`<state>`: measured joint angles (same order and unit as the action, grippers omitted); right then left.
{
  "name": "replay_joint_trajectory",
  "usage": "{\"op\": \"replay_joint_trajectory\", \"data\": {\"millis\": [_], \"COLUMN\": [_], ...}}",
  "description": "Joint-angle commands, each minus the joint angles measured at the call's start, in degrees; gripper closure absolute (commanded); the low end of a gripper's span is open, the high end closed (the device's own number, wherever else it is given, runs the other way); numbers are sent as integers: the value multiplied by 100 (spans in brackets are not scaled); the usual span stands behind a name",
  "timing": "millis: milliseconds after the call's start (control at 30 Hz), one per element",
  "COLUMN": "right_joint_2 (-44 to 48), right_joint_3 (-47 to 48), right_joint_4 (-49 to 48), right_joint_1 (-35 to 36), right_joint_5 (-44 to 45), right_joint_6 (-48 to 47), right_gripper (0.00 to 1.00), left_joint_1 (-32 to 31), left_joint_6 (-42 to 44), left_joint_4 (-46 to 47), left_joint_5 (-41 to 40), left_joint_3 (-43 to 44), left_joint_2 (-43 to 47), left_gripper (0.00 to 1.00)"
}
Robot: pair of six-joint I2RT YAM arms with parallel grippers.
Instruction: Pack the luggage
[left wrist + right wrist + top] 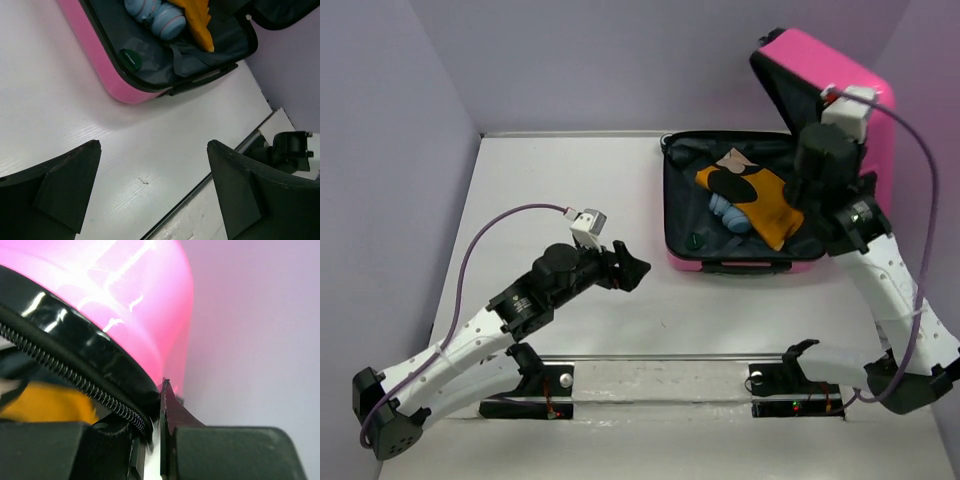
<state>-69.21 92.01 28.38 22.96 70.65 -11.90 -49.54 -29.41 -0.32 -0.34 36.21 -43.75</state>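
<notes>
The hot-pink luggage lies open at the back right of the table, its lid standing up. Inside lie a yellow-and-black garment and a pale blue bundle. My right gripper is at the lid's side edge. In the right wrist view its fingers pinch the lid's black zippered rim, the pink shell above them. My left gripper hovers open over bare table, left of the luggage. Nothing lies between its fingers.
Purple walls close in the table at the back and both sides. A metal rail carrying the arm bases runs along the near edge. A small dark green round item lies in the luggage's front left corner.
</notes>
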Motion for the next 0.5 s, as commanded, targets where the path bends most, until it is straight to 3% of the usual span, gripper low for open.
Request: {"op": "replay_joint_trajectory", "data": {"millis": [0, 33, 67, 100, 133, 167, 367, 433, 467], "right_joint_2": [-74, -275, -390, -487, -575, -637, 38, 495, 653], "right_joint_3": [-1034, -1088, -1036, -1018, -1027, -1096, -1457, -1710, -1799], "right_joint_4": [587, 1016, 1995, 2335, 2530, 2767, 2190, 1900, 1830], "right_joint_1": [2201, 2404, 2615, 2617, 2678, 2739, 2881, 2881, 2881], "right_joint_5": [-113, -235, -662, -937, -1200, -1542, -3345, -3620, -3568], "right_joint_6": [2179, 2749, 3303, 4144, 4343, 4476, 4030, 3872, 3845], "right_gripper": [93, 89, 71, 61, 54, 33, 25, 28, 36], "left_joint_1": [-30, -30, -21, -21, -21, -12, 146, 269, 287], "left_joint_6": [49, 58, 67, 76, 102, 102, 67, 6, -12], "left_joint_4": [-301, -354, -486, -565, -627, -706, -523, -338, -259], "left_joint_5": [-783, -871, -1072, -1169, -1257, -1328, -1399, -1241, -1197], "left_joint_3": [571, 633, 703, 869, 975, 1054, 1459, 1556, 1574], "left_joint_2": [252, 279, 288, 279, 253, 192, -344, -695, -801], "left_gripper": [1, 1, 1, 1, 1, 1, 1, 1, 1]}}
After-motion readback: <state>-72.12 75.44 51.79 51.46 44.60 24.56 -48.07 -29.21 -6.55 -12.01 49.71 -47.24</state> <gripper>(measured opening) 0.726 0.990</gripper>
